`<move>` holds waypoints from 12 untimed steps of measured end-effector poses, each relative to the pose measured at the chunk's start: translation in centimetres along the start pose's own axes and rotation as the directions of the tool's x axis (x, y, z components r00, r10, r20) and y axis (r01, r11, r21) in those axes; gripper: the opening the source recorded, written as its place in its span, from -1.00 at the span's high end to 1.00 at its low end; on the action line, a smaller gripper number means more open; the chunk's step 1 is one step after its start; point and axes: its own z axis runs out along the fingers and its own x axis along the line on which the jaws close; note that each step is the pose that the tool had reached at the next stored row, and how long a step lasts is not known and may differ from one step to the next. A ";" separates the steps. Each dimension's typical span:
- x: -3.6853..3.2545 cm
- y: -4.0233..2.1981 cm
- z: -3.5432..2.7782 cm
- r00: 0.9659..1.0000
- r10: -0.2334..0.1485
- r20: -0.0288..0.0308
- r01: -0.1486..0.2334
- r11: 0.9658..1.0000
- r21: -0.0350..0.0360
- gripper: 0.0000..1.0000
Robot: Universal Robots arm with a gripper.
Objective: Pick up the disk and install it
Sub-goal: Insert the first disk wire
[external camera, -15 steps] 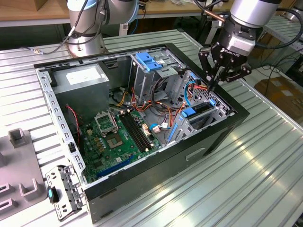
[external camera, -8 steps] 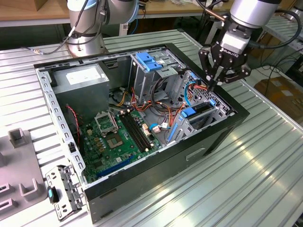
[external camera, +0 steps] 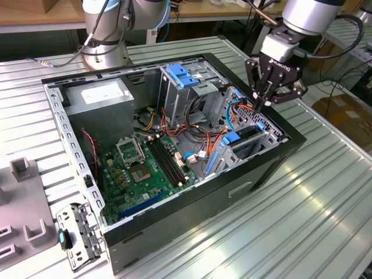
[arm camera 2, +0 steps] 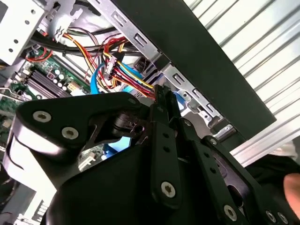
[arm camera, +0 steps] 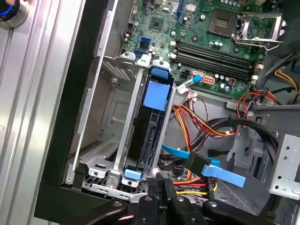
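Item: the disk [arm camera: 151, 119]. I find it standing on edge in the drive cage [arm camera: 112, 140] at the front corner of the open computer case [external camera: 279, 148], blue rails at both ends, so it looks already seated in its bay. In the exterior view it sits low at the cage, under my gripper [external camera: 263, 103].

Gripper: jaws drawn together to a narrow point, holding a cable by its coloured wires, hovering just above the cage beside the bundle of coloured cables [arm camera 2: 123, 70].

Handling, as I judge it: metal-bodied, stiff, fairly heavy for its size, with smooth faces that could slip. Shock-sensitive, so no knocks. Best held across the two long plastic-railed sides, clear of label and connector end.

Nearby: motherboard [external camera: 139, 168], power supply box [external camera: 102, 102], ribbed metal surface [external camera: 325, 215].
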 end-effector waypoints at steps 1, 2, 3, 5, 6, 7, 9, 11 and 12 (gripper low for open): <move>0.00 0.00 0.00 1.000 0.019 0.000 -0.019 1.000 -0.001 0.67; 0.00 0.00 0.01 0.999 0.037 0.000 -0.037 0.999 -0.001 0.67; 0.00 0.01 0.01 0.999 0.048 0.000 -0.048 0.999 -0.002 0.67; -0.09 0.34 0.03 0.997 0.072 0.000 -0.072 0.997 -0.003 0.67; -0.18 0.77 0.03 0.997 0.073 0.000 -0.073 0.997 -0.002 0.67; -0.23 0.97 0.03 0.997 0.073 0.000 -0.073 0.997 -0.002 0.67; -0.29 1.25 0.05 0.997 0.077 0.000 -0.077 0.997 -0.001 0.67; -0.30 1.25 0.13 0.995 0.095 0.000 -0.095 0.995 -0.002 0.67; -0.30 1.26 0.18 0.994 0.107 -0.001 -0.107 0.994 -0.002 0.67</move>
